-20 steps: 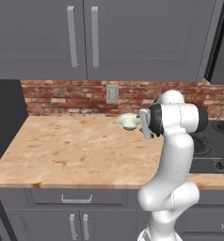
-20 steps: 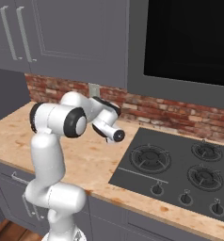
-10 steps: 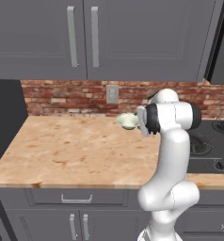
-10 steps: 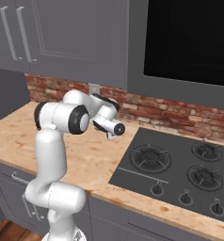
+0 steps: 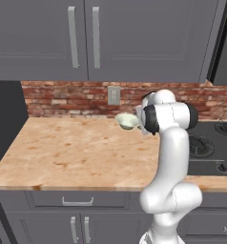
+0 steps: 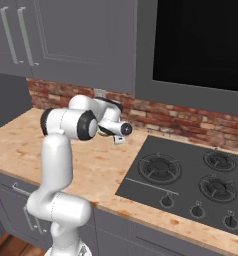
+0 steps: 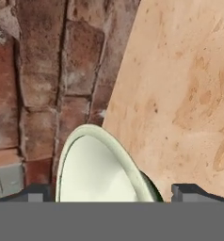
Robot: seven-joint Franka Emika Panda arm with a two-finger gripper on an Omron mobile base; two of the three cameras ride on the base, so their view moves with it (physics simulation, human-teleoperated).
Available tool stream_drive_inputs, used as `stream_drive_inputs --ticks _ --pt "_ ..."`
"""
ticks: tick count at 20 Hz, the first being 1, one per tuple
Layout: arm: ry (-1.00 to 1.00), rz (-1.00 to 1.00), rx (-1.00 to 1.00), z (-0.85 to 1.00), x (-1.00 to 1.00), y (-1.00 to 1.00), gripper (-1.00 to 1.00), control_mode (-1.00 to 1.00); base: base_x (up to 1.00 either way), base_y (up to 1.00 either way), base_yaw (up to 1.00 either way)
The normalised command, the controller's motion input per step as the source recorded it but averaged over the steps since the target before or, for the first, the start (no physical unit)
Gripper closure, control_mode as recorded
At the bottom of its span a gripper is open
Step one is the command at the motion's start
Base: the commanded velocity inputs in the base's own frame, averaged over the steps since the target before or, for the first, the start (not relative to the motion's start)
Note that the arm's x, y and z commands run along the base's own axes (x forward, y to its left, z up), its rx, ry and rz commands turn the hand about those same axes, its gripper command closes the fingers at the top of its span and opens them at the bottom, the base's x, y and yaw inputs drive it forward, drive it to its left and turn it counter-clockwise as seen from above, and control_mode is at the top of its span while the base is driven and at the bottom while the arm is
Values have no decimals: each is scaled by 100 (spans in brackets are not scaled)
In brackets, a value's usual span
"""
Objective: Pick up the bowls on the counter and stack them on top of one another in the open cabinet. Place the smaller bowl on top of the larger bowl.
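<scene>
The smaller bowl (image 5: pixel 127 120), pale greenish-white with a cream inside, sits at the back of the counter (image 5: pixel 77 147), close to the brick backsplash. My gripper (image 5: pixel 137 122) reaches it from the right and stands open. In the hand view the bowl (image 7: pixel 97 169) lies between the two dark fingertips (image 7: pixel 36 192), its rim crossing the gap of the gripper (image 7: pixel 113 193). Whether a finger touches the rim cannot be told. My hand hides most of the bowl in the right base view. The larger bowl and the open cabinet are out of view.
A black gas cooktop (image 6: pixel 186 175) lies right of the arm. Grey twin-door wall cabinets (image 5: pixel 87 38) hang above, with a dark appliance front (image 6: pixel 201 45) over the cooktop. A wall outlet (image 5: pixel 114 95) sits just behind the bowl. A tall dark panel (image 5: pixel 5 124) ends the counter's left.
The arm has shifted a little to the left, bringing the hand closer onto the small bowl. The bowl has shifted slightly left too and the jaws stay wide.
</scene>
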Motion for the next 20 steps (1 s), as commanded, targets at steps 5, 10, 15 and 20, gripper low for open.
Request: stream_drive_inputs --ticks 5,10,15,20 --pt "5 2 0 -40 16 7 -100 -100 0 0 0" --pt "1 4 0 -41 1 22 -100 -100 0 0 0" --pt "0 6 0 -35 -4 35 -100 -100 0 0 0" --pt "-1 7 0 -33 -10 38 -100 -100 0 0 0"
